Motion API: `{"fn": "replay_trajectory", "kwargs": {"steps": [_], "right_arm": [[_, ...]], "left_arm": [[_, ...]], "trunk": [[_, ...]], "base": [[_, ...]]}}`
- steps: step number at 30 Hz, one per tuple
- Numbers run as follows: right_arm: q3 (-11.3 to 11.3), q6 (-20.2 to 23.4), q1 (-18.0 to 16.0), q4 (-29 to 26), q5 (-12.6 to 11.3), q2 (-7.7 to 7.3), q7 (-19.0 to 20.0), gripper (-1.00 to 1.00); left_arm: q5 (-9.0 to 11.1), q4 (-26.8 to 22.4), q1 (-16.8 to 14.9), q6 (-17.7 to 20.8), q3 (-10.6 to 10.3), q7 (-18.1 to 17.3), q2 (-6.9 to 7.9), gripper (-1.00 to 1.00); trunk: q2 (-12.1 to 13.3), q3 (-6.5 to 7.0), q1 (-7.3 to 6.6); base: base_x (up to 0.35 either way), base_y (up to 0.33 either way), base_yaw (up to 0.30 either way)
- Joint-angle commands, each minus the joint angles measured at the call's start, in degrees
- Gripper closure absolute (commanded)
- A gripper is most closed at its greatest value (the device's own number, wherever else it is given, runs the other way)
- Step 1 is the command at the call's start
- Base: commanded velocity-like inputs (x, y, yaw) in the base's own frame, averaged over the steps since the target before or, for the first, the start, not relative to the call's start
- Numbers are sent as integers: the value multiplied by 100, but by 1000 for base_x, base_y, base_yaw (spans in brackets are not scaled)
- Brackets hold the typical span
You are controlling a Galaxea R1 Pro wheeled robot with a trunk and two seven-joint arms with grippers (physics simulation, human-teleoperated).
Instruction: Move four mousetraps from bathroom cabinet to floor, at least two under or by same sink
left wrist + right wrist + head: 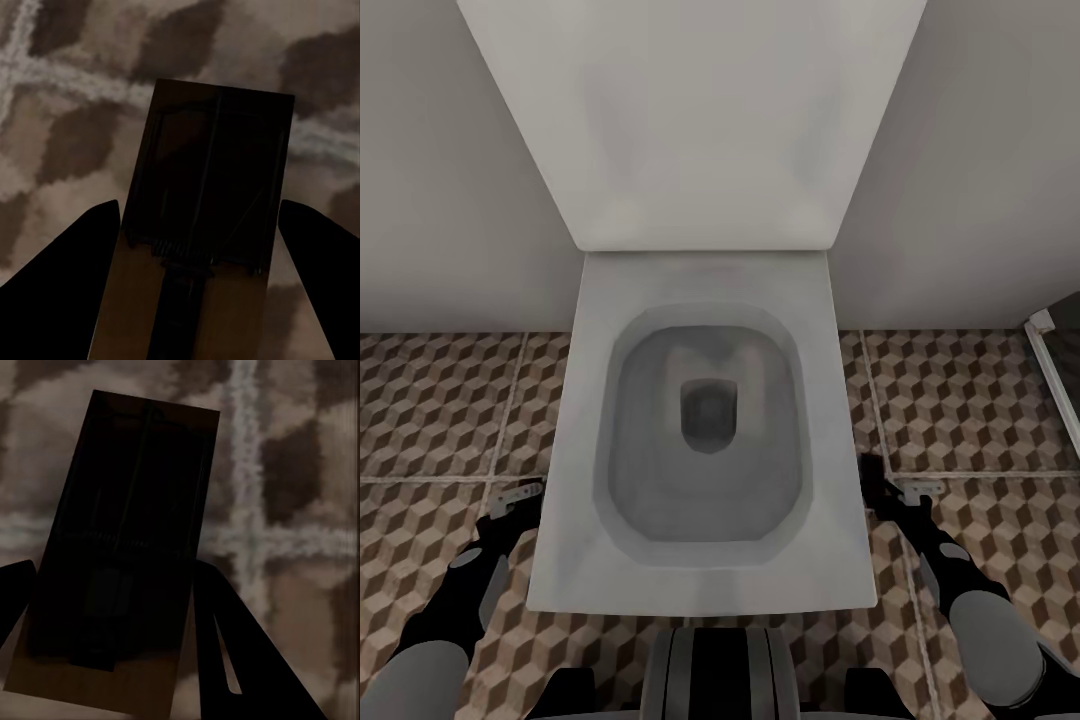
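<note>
1. Brown, beige and white cube-patterned tiles with pale grout lines make up the bathroom floor (980, 400), which runs along both sides of a white rectangular toilet (700, 430) with its lid raised against the pale wall.

2. On the left, the left claw (520, 497) hangs low over the tiles beside the toilet's left edge. In its wrist view the two dark fingers (67, 277) flank a flat rectangular brown wooden mousetrap with dark wire and a coiled spring (202, 217); the claw looks clenched on this board, which is carried above the floor, not yet laid down.

3. On the right, the right claw (905, 492) sits just off the toilet's right edge. Its wrist view shows a second flat brown wooden mousetrap (120, 555), tilted and in deep shadow, between the dark fingers (240, 660), so this claw too appears to be grasping its board.

4. At the far right edge of the floor a pale frame with dark glass (1050, 370) stands, likely the shower.

5. Risks, as I judge them: this spot is by the toilet, and no sink is in sight, so dropping both traps here may leave the sink condition unmet. The boards are thin, smooth and held near the middle; a loose grip or a bump against the hard toilet rim could twist one free. Releasing from a height could make a light board bounce or flip on hard tile, or slide toward the shower floor.
</note>
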Motion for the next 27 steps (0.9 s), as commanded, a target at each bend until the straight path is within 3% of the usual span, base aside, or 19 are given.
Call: {"fn": "replay_trajectory", "kwargs": {"steps": [1,27], "right_arm": [[1,7,0,-1,-20,-3,27,100],[4,7,0,-1,-20,-7,31,100]], "left_arm": [[0,0,0,0,0,3,-2,100],[0,0,0,8,0,34,-1,100]], "trunk": [[0,0,0],[0,0,0]], "base": [[0,0,0],[0,0,0]]}}
